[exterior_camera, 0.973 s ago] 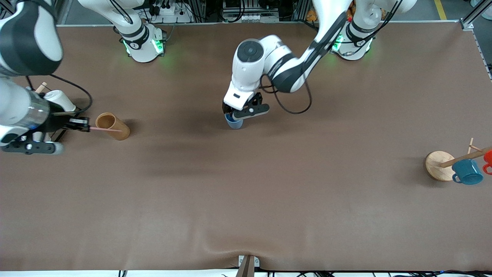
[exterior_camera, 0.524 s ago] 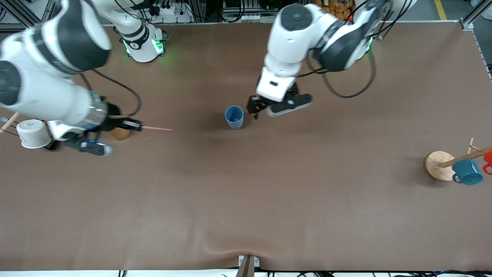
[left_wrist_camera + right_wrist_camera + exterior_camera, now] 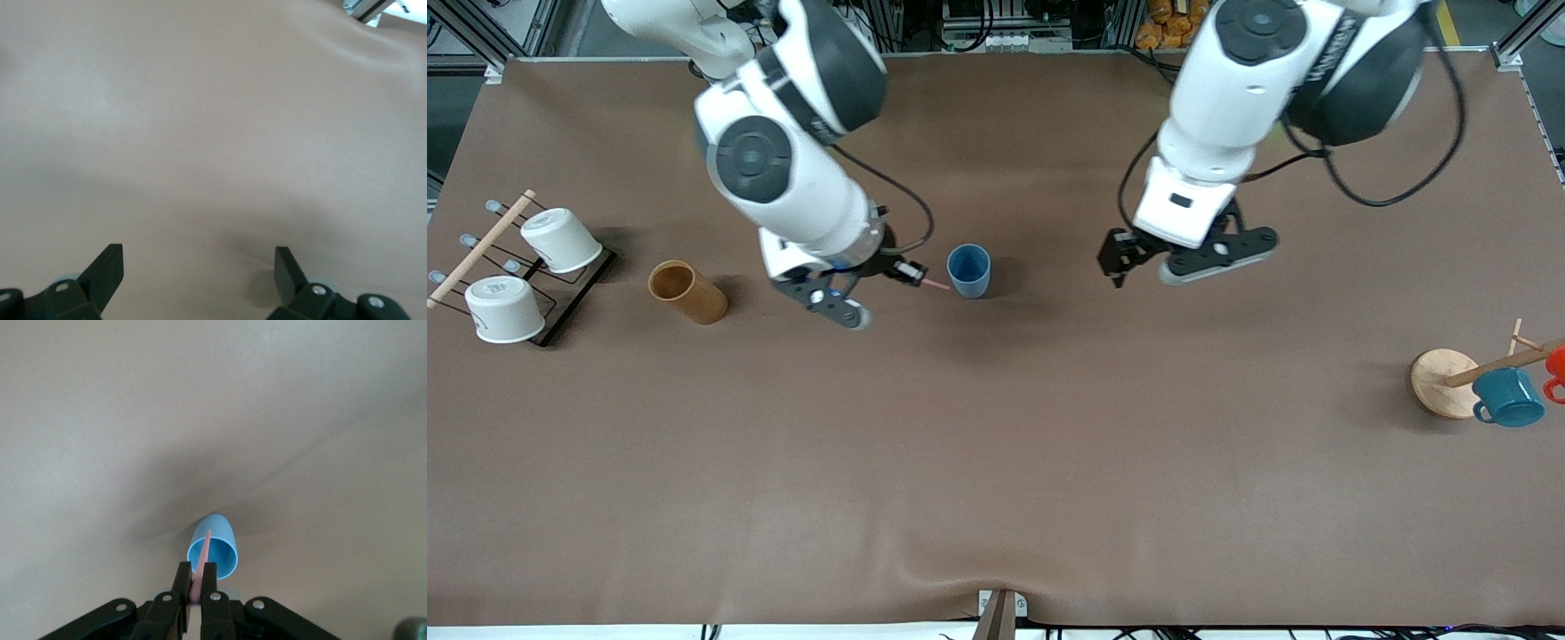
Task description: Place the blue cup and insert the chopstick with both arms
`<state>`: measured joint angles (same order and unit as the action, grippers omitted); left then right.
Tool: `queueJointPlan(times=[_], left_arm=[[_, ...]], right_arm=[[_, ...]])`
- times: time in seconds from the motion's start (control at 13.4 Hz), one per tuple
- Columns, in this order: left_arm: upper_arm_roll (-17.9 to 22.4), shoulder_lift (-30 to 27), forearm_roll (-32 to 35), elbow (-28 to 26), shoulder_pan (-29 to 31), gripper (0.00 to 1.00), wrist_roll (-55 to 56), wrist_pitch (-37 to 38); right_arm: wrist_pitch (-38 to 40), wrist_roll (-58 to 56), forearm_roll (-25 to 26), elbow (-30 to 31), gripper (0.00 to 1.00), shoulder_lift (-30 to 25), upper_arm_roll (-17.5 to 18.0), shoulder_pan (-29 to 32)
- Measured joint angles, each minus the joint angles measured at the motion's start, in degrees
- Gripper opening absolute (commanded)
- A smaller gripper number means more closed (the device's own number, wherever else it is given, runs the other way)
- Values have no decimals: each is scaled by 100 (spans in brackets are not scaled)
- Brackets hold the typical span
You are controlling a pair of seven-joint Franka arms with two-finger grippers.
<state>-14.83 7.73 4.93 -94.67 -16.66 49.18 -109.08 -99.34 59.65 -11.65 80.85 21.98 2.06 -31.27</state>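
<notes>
Since half a second ago the right gripper has swung from near the brown holder to just beside the blue cup, and the left gripper has pulled farther from the cup toward the left arm's end. The right fingers pinch the pink chopstick, its tip pointing at the cup's open mouth in the right wrist view. The cup stands upright mid-table. The left fingers are spread wide, holding nothing, over bare tabletop.
</notes>
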Motion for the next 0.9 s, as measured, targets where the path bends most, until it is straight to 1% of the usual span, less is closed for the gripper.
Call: queueJointPlan(times=[0.45, 0.52, 0.6, 0.82, 0.9], left_arm=[[0, -5, -1, 153, 807, 100, -1349, 472], [-1, -11, -2, 167, 911, 100, -1513, 510], [-1, -25, -2, 179, 1010, 100, -1681, 571], [-2, -132, -2, 204, 1312, 100, -1933, 832], [-2, -187, -2, 210, 1391, 100, -1999, 921]], right_arm=[[31, 357, 24, 148, 0, 74, 1, -400], [22, 391, 31, 169, 19, 91, 0, -439], [-1, 446, 33, 188, 84, 109, -1, -464], [-179, 727, 57, 249, 100, 225, -2, -530], [-217, 767, 94, 253, 100, 277, -2, -566]])
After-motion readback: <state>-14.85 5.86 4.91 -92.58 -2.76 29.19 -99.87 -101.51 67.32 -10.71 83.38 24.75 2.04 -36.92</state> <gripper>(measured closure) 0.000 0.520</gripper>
